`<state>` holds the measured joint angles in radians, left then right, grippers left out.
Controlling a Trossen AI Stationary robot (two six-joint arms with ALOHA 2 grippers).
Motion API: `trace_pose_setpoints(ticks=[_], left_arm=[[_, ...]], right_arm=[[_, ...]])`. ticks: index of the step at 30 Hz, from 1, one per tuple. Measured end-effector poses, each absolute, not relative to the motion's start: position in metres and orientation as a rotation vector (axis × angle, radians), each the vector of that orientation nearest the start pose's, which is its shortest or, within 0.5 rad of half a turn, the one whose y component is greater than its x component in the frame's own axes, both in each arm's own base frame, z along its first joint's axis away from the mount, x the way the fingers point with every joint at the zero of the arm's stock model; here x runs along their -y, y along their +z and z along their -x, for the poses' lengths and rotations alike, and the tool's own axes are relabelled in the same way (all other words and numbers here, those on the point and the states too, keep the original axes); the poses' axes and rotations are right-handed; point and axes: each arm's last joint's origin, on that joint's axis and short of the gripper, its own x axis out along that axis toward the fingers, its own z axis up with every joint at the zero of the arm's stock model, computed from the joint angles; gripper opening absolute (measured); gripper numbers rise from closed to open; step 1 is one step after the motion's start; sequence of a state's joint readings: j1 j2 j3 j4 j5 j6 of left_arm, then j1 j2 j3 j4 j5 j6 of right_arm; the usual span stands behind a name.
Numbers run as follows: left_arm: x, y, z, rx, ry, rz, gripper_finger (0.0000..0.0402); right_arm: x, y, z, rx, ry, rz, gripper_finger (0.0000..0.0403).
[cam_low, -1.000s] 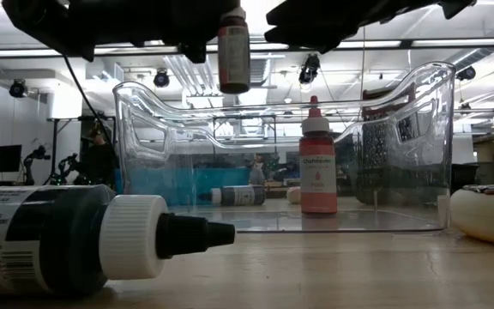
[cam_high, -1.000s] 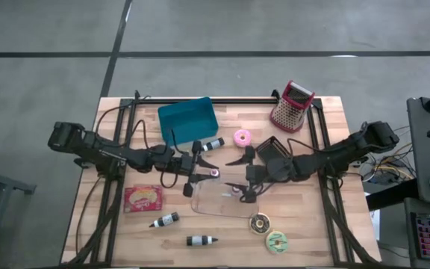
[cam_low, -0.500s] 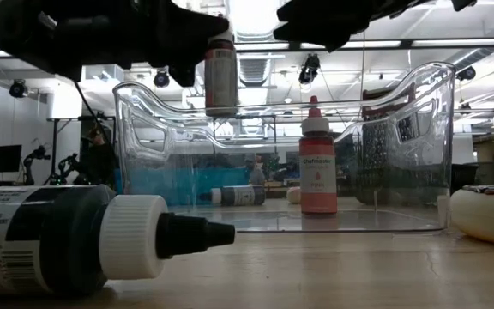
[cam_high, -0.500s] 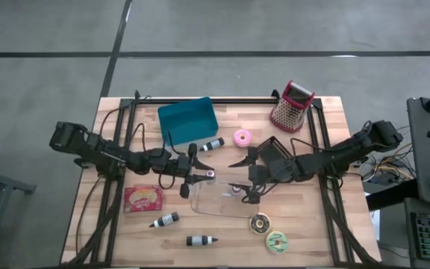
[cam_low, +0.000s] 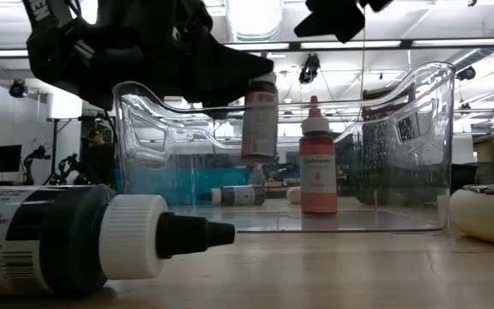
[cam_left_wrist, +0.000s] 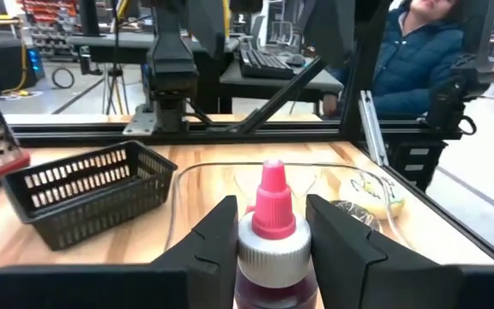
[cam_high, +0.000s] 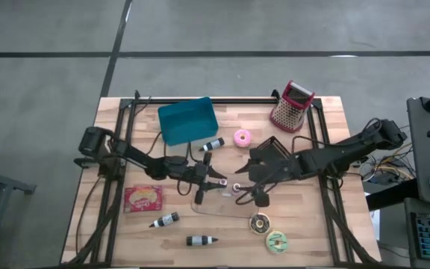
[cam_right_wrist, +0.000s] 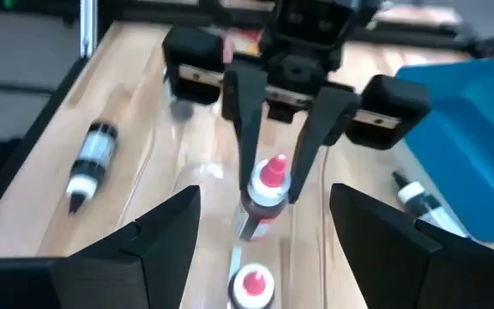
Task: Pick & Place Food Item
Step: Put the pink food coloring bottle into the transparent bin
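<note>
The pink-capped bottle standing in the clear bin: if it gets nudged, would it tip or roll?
The pink-capped bottle looks tall and narrow, so a nudge would probably tip it. Once down, its round body would likely roll, though the clear bin walls should stop it.

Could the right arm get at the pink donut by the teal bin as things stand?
Probably yes. The pink donut lies bare on the table, apart from the teal bin, and the right gripper is open and empty just in front of it.
</note>
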<state>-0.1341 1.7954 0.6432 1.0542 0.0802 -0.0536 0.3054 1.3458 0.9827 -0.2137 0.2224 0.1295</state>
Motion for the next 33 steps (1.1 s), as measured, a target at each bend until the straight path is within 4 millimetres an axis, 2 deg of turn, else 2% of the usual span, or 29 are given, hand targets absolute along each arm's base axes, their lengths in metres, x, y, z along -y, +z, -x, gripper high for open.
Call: trace_pose_setpoints(ticks=[3,6,13,18,23,33], left_arm=[[0.046,0.150,-0.326,-0.120,-0.214,0.050,0.0110],[0.046,0.149,-0.325,-0.132,-0.216,0.051,0.0110],[0.046,0.148,-0.324,-0.143,-0.220,0.049,0.0110],[0.046,0.147,-0.324,-0.157,-0.220,0.041,0.0110],[0.046,0.147,-0.324,-0.157,-0.220,0.031,0.0110],[0.046,0.146,-0.324,-0.161,-0.220,0.030,0.0110]], right_arm=[[-0.081,0.290,-0.290,-0.634,0.068,0.016,0.0244],[-0.078,0.294,-0.304,-0.707,0.092,-0.004,0.0238],[-0.068,0.285,-0.343,-0.874,0.158,-0.038,0.0235],[-0.065,0.287,-0.362,-0.919,0.192,-0.045,0.0235],[-0.058,0.287,-0.372,-0.955,0.206,-0.068,0.0235],[-0.057,0.278,-0.377,-1.003,0.218,-0.106,0.0225]])
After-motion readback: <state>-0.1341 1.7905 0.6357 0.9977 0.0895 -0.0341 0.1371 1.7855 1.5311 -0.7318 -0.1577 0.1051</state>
